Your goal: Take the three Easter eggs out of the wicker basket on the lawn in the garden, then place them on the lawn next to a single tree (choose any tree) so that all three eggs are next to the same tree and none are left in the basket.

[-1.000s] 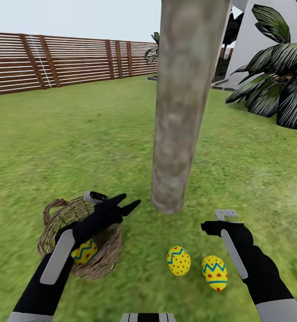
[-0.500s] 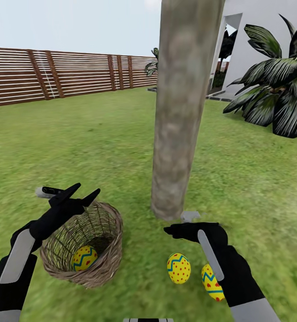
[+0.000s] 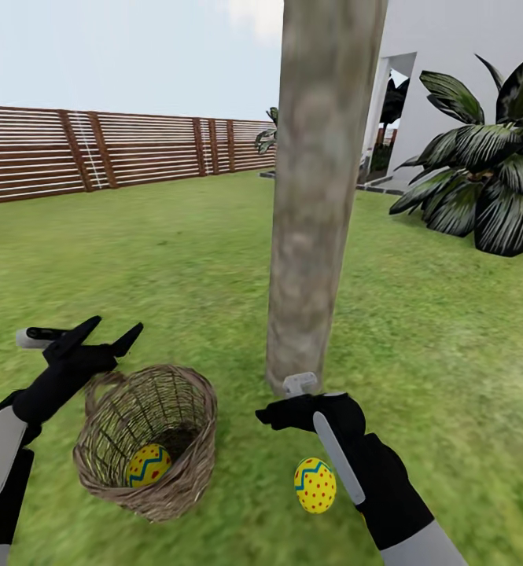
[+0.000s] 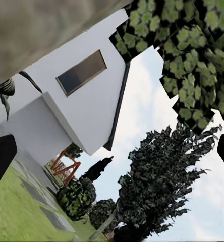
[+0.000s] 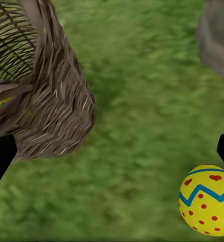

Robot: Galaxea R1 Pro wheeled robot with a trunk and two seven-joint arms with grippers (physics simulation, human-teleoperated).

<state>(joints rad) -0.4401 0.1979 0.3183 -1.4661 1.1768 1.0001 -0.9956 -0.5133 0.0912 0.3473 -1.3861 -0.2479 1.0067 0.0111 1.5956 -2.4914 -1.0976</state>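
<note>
White house [image 4: 84,96], tree trunk [image 4: 36,30], leafy crown [image 4: 192,55], dark shrubs [image 4: 76,196]

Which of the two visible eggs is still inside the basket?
The egg with the blue zigzag, lying in the basket; the other egg rests on grass.

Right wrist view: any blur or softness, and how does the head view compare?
Right wrist view: lawn is smeared and soft, wicker basket weave mushy, the Easter egg sharper. Head view: tree trunk texture is blurry and near grass soft, fence slats crisp; flat light, no strong cast shadows.
</note>
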